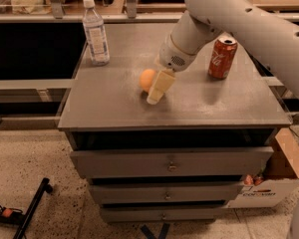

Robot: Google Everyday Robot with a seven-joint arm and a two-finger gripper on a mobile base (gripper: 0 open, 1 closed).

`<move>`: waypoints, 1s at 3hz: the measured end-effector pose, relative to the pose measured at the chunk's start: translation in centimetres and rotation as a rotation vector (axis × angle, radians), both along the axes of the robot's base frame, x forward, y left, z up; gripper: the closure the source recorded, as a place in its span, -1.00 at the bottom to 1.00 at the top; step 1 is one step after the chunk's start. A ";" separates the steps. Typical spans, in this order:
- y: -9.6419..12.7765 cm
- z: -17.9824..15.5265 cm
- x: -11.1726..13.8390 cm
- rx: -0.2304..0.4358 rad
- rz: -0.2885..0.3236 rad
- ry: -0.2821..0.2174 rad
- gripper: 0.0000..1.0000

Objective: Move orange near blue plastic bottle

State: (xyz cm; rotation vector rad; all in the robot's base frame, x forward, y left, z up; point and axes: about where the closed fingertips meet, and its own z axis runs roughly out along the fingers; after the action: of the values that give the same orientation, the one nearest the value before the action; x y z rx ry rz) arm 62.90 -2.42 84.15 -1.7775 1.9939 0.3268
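Grey drawer fronts (172, 163) nearest, all shut, under the front lip of the tabletop (114, 108). Just back from that lip, near the middle: the orange (146, 78), resting on the bare surface. Close against it at 4 o'clock, the gripper (157, 89), angled down from the arm (224, 14) slanting in from 2 o'clock; probably set there to take or nudge the fruit. Open, at least partly; cannot tell whether actually holding the orange or only touching it. Further back at 2 o'clock of the orange, well apart, the red soda can (223, 58), upright near the right edge. Furthest, at 10 o'clock, the blue plastic bottle (96, 31), upright close to the far-left corner. Between orange and bottle, open surface with nothing in the path. Worth stopping short: left and back edges both near the bottle, and easy to topple something so tall.
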 end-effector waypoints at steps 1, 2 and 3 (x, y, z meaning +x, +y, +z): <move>1.1 -0.5 0.0 0.013 0.005 0.022 -0.17; 1.6 -0.9 0.1 0.018 -0.014 0.051 0.30; 1.5 -1.3 0.5 0.032 -0.050 0.084 0.74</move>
State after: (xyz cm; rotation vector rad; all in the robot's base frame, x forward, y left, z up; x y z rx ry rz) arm 63.40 -0.90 82.90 -1.7174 2.0752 0.4217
